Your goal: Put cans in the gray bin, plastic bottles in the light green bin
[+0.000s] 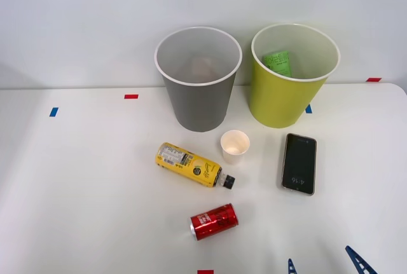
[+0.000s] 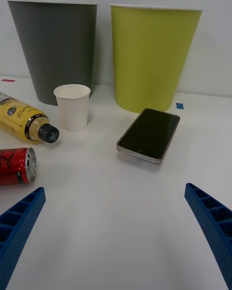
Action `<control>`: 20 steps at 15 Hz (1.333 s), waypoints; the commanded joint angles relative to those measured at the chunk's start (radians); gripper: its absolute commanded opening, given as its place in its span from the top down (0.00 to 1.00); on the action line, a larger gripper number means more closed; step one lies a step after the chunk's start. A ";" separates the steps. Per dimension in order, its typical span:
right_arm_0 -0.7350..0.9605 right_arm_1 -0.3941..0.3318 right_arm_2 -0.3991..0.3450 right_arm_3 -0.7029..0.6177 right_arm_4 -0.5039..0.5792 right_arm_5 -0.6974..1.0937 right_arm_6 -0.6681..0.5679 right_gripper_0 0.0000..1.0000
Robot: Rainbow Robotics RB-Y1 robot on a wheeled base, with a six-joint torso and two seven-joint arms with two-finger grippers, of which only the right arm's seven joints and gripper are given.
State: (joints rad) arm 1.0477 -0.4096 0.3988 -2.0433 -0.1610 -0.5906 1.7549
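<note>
The right gripper (image 1: 324, 262) hangs low over the table's (image 1: 76, 210) near edge, toward its right corner, its blue fingers (image 2: 19, 222) spread wide with nothing between them. Sorting seems to have begun already, so the step in hand looks like a later pick. The can (image 1: 213, 221) lies on its side nearest the near edge, left of the gripper; the bottle (image 1: 191, 164) lies on its side just beyond it, cap pointing right, past the can, the two close but apart. The gray bin (image 1: 198, 77) and green bin (image 1: 292, 74) stand upright side by side at the far edge, gray on the left; something green already lies inside the green bin. A paper cup (image 1: 234, 145) stands between the bottle and a phone (image 1: 299, 163) lying flat in front of the green bin. The can is probably the easier next pick: swing left, turn the wrist so the fingers straddle the can across its round body, not its silver ends, and come down centred so it cannot roll away. Close firmly, lift well above the cup and the bin's white rim, then release over the gray opening. Keep clear of the bottle's cap on the way down.
</note>
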 commanded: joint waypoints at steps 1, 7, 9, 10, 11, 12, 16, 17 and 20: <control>0.000 0.000 0.000 0.000 0.000 0.000 0.000 0.00; 0.000 0.000 0.000 0.000 0.000 0.000 0.000 0.00; 0.000 0.000 0.000 0.000 0.000 0.000 0.000 0.00; 0.000 0.000 0.000 0.000 0.000 0.000 0.000 0.00; 0.000 0.000 0.000 0.000 0.000 0.000 0.000 0.00; 0.000 0.000 0.000 0.000 0.000 0.000 0.000 0.00; 0.000 0.000 0.000 0.000 0.000 0.000 0.000 0.00; 0.000 0.000 0.000 0.000 0.000 0.000 0.000 0.00; 0.000 0.000 0.000 0.000 0.000 0.000 0.000 0.00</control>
State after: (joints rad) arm 1.0477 -0.4096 0.3988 -2.0433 -0.1610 -0.5906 1.7549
